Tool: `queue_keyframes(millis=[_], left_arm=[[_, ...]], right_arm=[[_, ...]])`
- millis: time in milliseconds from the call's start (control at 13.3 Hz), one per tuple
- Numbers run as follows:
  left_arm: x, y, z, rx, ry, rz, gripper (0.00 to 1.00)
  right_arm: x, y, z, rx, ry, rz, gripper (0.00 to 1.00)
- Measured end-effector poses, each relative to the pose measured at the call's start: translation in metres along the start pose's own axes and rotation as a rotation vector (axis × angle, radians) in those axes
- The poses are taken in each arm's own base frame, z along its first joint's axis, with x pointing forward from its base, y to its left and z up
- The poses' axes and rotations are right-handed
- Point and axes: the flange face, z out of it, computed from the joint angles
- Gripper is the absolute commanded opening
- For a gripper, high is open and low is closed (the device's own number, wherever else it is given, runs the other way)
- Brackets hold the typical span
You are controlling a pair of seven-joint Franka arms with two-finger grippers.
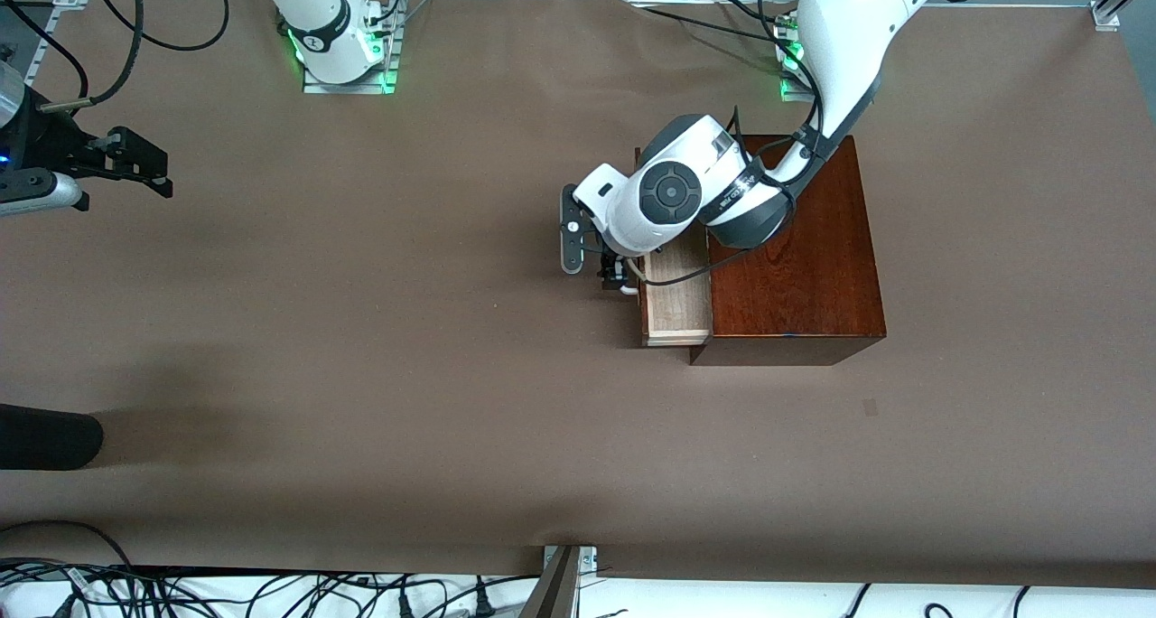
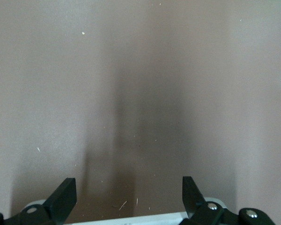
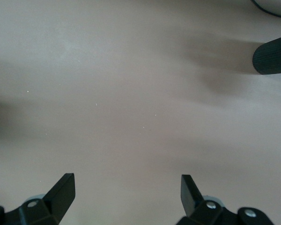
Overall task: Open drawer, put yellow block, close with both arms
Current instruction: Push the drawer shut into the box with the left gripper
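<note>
The drawer (image 1: 675, 309) is pulled partway out of the mahogany box (image 1: 795, 257), toward the right arm's end of the table, and its pale wood tray shows. My left gripper (image 1: 617, 277) hangs at the drawer's front. In the left wrist view this gripper (image 2: 129, 185) is open, with the white handle (image 2: 131, 219) lying across between the fingers' bases. My right gripper (image 1: 149, 166) waits open over the bare table at the right arm's end, and the right wrist view shows nothing between its fingers (image 3: 127, 183). The yellow block is out of view.
A black ribbed cylinder (image 1: 45, 437) (image 3: 271, 57) pokes in over the table's edge at the right arm's end, nearer the front camera than the right gripper. Brown table cover (image 1: 379, 347) stretches between the two grippers. Cables run along the table's front edge.
</note>
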Motion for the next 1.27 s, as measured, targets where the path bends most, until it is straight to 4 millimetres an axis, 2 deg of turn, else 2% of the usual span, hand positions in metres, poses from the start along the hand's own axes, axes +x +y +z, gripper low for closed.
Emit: queue_keyframes(millis=[599, 1274], left_arm=[[-0.013, -0.003, -0.005, -0.030, -0.081, 0.010, 1.00], [-0.038, -0.010, -0.013, -0.076, -0.215, 0.005, 1.00]], right_arm=[[0.000, 0.000, 0.000, 0.000, 0.000, 0.000, 1.00], [0.000, 0.000, 0.000, 0.000, 0.000, 0.000, 1.00]])
